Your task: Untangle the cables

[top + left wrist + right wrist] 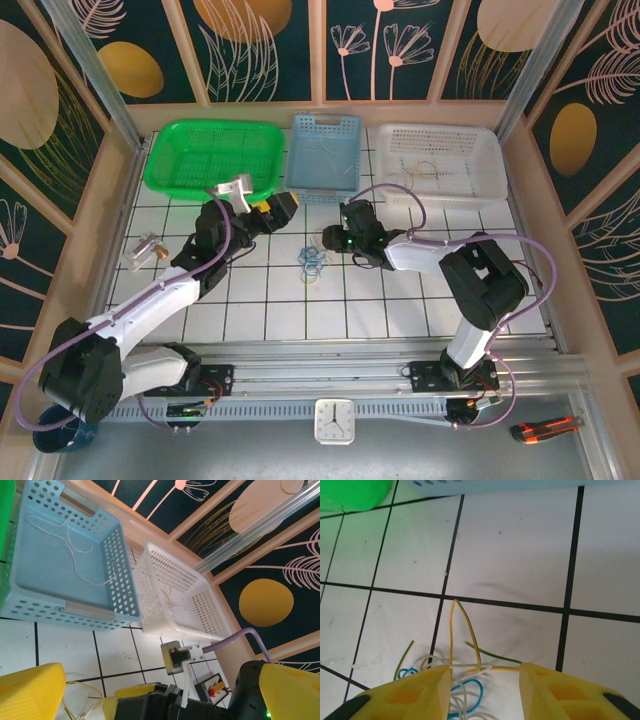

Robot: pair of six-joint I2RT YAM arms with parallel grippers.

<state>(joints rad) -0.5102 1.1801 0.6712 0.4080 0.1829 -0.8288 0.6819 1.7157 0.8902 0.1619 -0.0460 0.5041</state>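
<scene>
blue basket (50,611), white cable (68,537) inside

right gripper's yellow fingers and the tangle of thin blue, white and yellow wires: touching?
Cannot tell. Right wrist view: the wire tangle lies between the fingers of the right gripper; a yellow strand meets one finger's edge, contact or overlap unclear.

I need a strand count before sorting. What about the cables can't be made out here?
- Top view: the cables are too small to count strands or trace knots.
- Right wrist: the right gripper's fingers and the bottom edge hide the tangle's near part.
- Left wrist: a thin wire is cut by the bottom edge.
</scene>
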